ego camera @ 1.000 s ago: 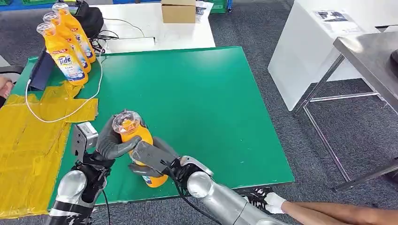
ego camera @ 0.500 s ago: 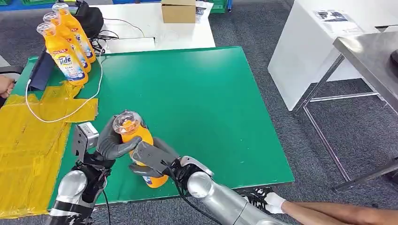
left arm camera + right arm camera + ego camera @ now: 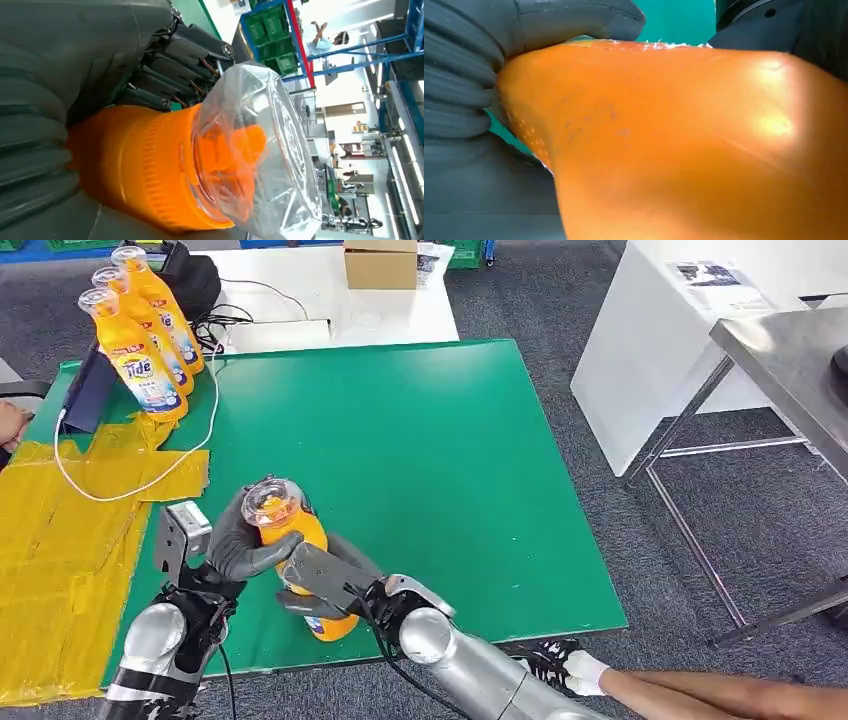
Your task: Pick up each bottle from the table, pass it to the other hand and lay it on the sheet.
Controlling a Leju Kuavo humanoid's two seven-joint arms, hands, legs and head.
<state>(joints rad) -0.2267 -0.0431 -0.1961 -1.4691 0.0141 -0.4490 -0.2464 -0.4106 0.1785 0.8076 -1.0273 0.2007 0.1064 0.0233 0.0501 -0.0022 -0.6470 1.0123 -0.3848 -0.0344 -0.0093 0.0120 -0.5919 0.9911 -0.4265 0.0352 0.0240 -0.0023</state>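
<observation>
orange bottle (image 3: 290, 540) upright, cap up, left robot hand (image 3: 240, 540) gripping its neck, right robot hand (image 3: 320, 585) clasping its body

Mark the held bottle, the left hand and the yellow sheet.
held bottle (image 3: 300, 525): head view, orange shoulder below the cap.
left hand (image 3: 235, 545): head view, grey back of hand.
yellow sheet (image 3: 50, 570): head view, bare middle.

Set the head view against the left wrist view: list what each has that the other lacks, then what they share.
Head view alone: the right hand on the bottle's body, three more bottles standing at the table's far left, the yellow sheet, the green table. Left wrist view alone: blue shelving in the background. Shared: the held bottle with its clear-wrapped cap, gripped near the neck by the left hand.
</observation>
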